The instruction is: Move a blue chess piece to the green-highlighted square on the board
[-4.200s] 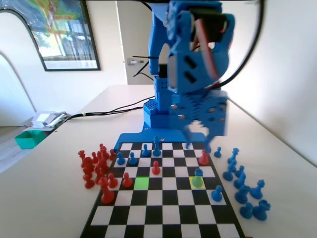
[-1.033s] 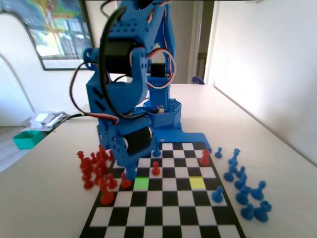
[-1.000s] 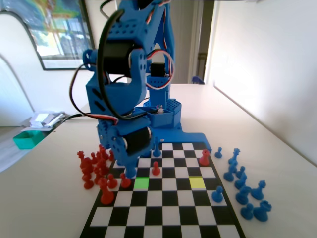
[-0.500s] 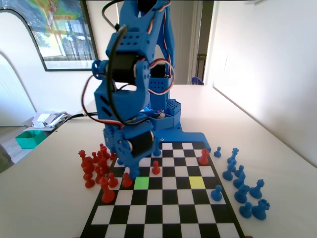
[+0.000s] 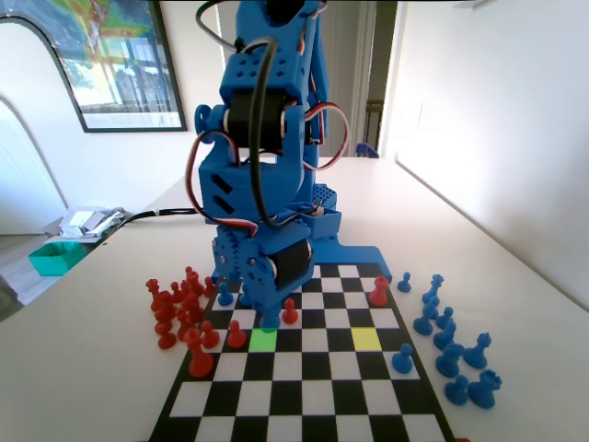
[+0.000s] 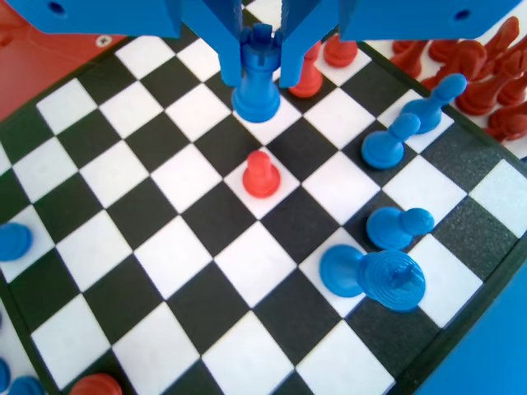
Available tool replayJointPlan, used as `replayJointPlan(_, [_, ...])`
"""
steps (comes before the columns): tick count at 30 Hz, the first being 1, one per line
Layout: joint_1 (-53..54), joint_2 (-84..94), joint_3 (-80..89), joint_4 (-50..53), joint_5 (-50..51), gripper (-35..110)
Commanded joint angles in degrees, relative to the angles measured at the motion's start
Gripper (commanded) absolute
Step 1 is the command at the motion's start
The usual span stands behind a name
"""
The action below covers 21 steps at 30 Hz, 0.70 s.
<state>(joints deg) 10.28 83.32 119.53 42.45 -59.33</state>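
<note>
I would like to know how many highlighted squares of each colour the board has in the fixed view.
green-highlighted square: 1
yellow-highlighted square: 1
Total: 2

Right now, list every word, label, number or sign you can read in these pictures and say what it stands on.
None can be read.
The framed poster on the wall in the fixed view: coloured shapes, any print too blurred to read.
The board, the blue chess piece in the gripper: no markings.
</note>
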Motion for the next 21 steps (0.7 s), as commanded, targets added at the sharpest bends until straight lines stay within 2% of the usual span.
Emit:
replayJointPlan(1, [0.18,2.64,0.26,-1.32,-0.44,1])
replayJointPlan(21, [0.97,-3.25,-0.26,-5.62,-1.32,1])
